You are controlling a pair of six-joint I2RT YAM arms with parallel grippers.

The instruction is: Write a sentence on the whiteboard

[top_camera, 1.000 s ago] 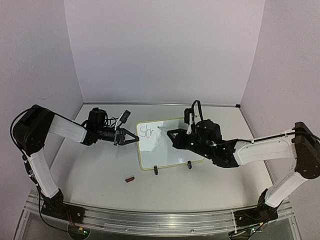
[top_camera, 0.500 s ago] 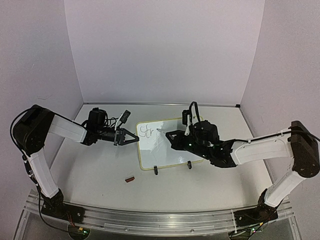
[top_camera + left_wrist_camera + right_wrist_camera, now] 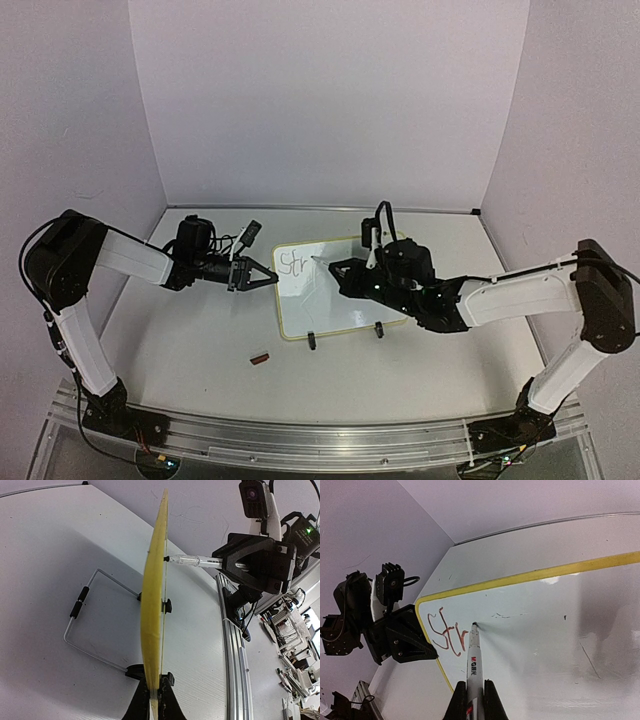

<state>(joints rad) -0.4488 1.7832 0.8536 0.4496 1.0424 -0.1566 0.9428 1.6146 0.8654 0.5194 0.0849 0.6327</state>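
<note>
Left gripper (image 3: 262, 277) clamped on whiteboard (image 3: 345, 305) at its 9 o'clock edge, right gripper (image 3: 338, 269) closed around marker (image 3: 473, 652), tip at 3 o'clock of sentence (image 3: 448, 635) "Str"

The whiteboard (image 3: 560, 630) has a glossy, smooth writing face that catches pale reflections, inside a pale-yellow frame (image 3: 152, 610) that looks like plastic. Its wire stand (image 3: 79, 604) is thin bare metal with a black sleeve. The marker (image 3: 473, 665) has a smooth white plastic barrel; the right arm's fingers (image 3: 492, 705) are matt black, the table (image 3: 180, 350) matt white.
</note>
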